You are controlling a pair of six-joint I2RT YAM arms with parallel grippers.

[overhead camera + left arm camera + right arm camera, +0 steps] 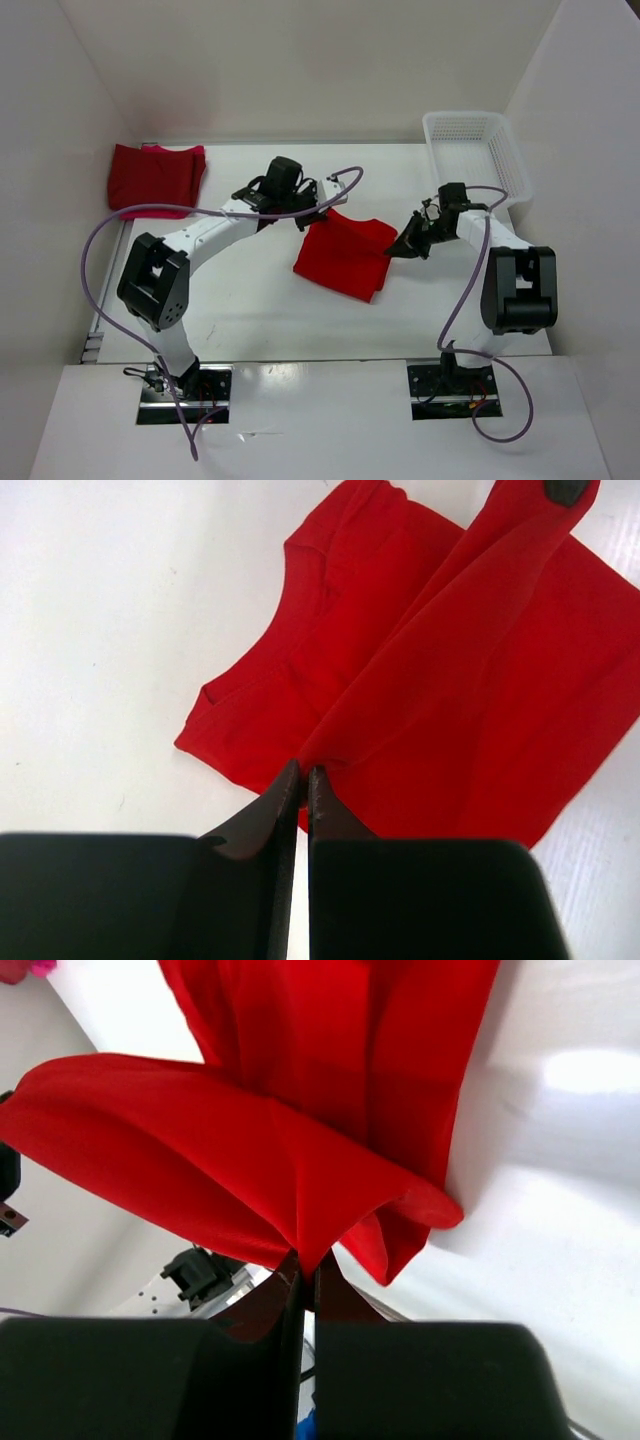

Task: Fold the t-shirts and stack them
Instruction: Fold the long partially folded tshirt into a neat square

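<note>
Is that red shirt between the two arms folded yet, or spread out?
Mid-fold. The shirt lies partly on the table, while the left gripper and right gripper pinch one edge up over it.

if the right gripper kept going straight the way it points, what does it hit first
The bright red t-shirt that the right gripper is shut on; behind the cloth probably the table, though depth is unclear.

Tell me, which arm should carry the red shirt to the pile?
Probably left: the left gripper pinches the bright red shirt, and the folded pile lies on its side, far from the right gripper.
</note>
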